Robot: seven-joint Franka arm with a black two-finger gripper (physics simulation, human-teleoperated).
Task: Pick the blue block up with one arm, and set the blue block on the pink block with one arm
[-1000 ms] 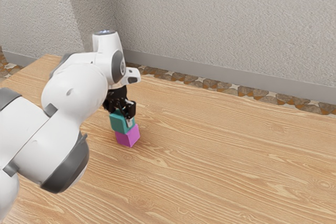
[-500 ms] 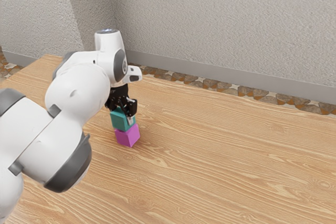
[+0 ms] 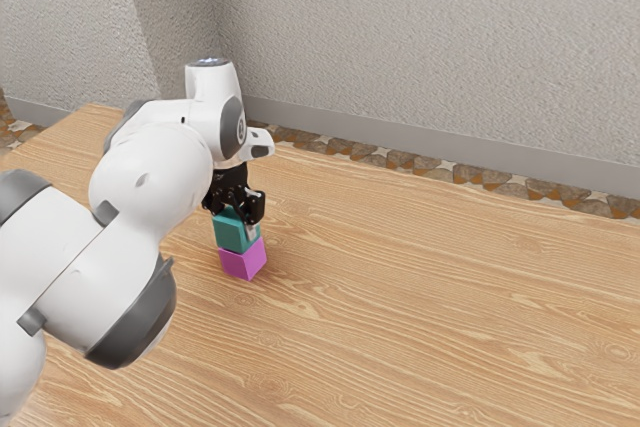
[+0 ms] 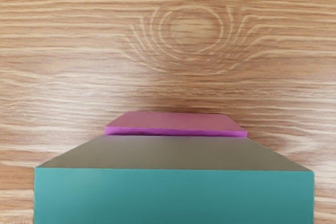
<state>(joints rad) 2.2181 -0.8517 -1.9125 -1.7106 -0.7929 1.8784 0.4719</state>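
On the wooden table (image 3: 450,287), toward its far corner at the exterior view's left, the white arm (image 3: 140,177) holds its black gripper (image 3: 234,209) right at the top of the blue block (image 3: 235,234), which looks teal here and sits on the pink block (image 3: 243,261), set a little off its middle. I judge this to be the placing step; I cannot tell whether the gripper is clamped on the blue block or has let go, so the next move calls for a sure release and a straight lift away without nudging the stack. No brand, label or writing can be read anywhere.
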